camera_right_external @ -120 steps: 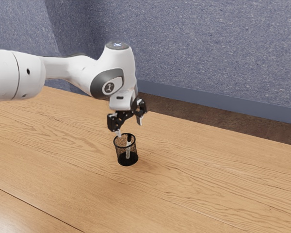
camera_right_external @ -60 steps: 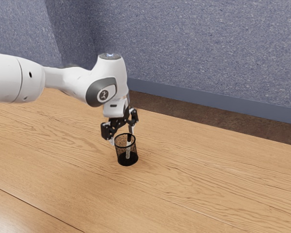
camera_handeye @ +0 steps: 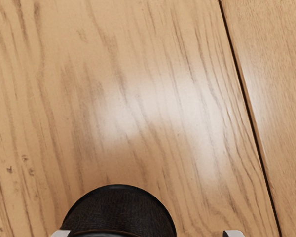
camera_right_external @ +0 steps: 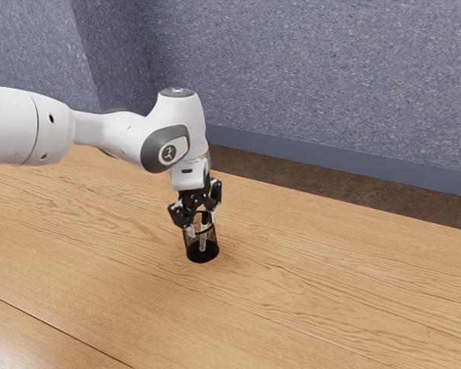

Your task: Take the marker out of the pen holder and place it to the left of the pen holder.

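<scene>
"Just below the gripper [camera_right_external: 202, 224], what have you got?"

"The marker [camera_right_external: 203, 241], near upright inside the pen holder [camera_right_external: 202, 254]. That's from the exterior view, with a blue-grey wall [camera_right_external: 307, 77] beyond the arm [camera_right_external: 107, 127]."

"And the wrist view?"

"Fingertips spread well apart, the holder's dark curve between them, and past one fingertip a seam [camera_handeye: 251, 118] in the table [camera_handeye: 153, 98]."

"Anything in the way?"

"The holder's mesh side, around the marker. Whether a finger touches it, I can't tell."

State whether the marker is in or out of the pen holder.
In. The marker shows through the mesh wall of the pen holder, dark end up, its lower end down near the holder's base.
</scene>
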Motion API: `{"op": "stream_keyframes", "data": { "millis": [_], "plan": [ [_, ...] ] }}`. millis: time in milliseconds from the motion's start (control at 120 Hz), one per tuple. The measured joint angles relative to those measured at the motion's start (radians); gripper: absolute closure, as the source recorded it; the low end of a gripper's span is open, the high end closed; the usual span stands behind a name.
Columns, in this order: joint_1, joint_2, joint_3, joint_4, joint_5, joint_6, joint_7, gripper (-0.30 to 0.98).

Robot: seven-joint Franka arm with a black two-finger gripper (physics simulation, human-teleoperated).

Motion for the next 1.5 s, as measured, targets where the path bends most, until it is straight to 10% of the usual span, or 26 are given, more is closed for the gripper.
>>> {"op": "stream_keyframes", "data": {
  "millis": [1500],
  "plan": [
    [0.004,0.008,-0.004,0.046,-0.008,0.016,-0.047,0.72]
  ]
}}
